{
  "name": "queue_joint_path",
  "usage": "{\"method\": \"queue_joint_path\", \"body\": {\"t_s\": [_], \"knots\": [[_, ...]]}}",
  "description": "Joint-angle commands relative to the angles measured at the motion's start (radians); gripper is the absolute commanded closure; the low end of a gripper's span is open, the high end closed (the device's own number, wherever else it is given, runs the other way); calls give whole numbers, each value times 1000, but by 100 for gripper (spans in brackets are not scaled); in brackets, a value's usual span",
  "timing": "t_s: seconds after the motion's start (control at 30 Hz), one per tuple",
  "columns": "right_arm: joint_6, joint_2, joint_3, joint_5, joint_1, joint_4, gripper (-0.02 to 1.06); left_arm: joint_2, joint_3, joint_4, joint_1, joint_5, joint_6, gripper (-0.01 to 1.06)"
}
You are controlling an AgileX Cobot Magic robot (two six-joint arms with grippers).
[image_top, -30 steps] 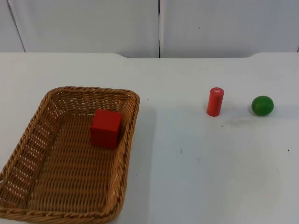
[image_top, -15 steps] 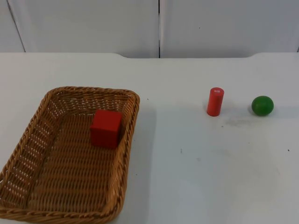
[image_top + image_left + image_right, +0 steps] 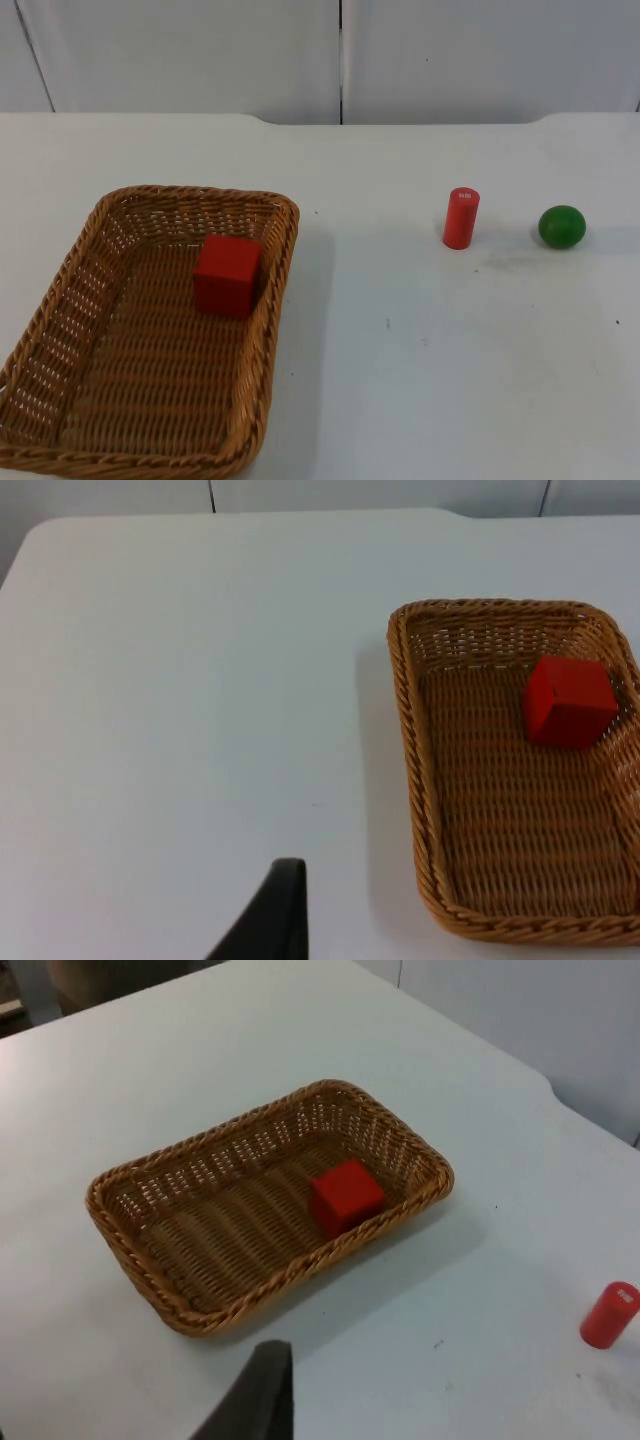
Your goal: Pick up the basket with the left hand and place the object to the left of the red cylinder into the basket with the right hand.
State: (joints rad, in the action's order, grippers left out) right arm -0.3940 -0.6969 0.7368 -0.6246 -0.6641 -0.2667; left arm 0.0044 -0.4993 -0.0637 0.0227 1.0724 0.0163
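tan woven basket (image 3: 60,330), red cube (image 3: 227,274), red cylinder (image 3: 461,217), green ball (image 3: 561,226).

No change: basket (image 3: 70,300), cube (image 3: 227,273), cylinder (image 3: 460,218) unmoved.

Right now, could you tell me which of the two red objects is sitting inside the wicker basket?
The red cube, resting against the brown wicker basket's wall. The red cylinder stands upright on the white table.
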Motion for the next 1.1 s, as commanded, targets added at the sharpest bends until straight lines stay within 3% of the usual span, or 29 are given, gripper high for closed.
{"method": "queue_joint_path", "body": {"t_s": [0.0,0.17,0.43,0.57,0.7,1.07], "knots": [[39,57,-1,-82,3,35,0,-4,5,7,7,2,-10,0],[143,128,-23,-138,3,126,0,-4,5,7,7,2,-10,0],[197,305,-132,-149,3,168,0,-4,5,5,7,2,-3,0],[235,389,-150,-205,3,185,0,-4,5,3,7,2,-3,0],[321,502,-150,-338,3,239,0,-4,5,3,7,2,-3,0],[328,697,-153,-459,3,241,0,-4,5,0,7,2,5,0]]}}
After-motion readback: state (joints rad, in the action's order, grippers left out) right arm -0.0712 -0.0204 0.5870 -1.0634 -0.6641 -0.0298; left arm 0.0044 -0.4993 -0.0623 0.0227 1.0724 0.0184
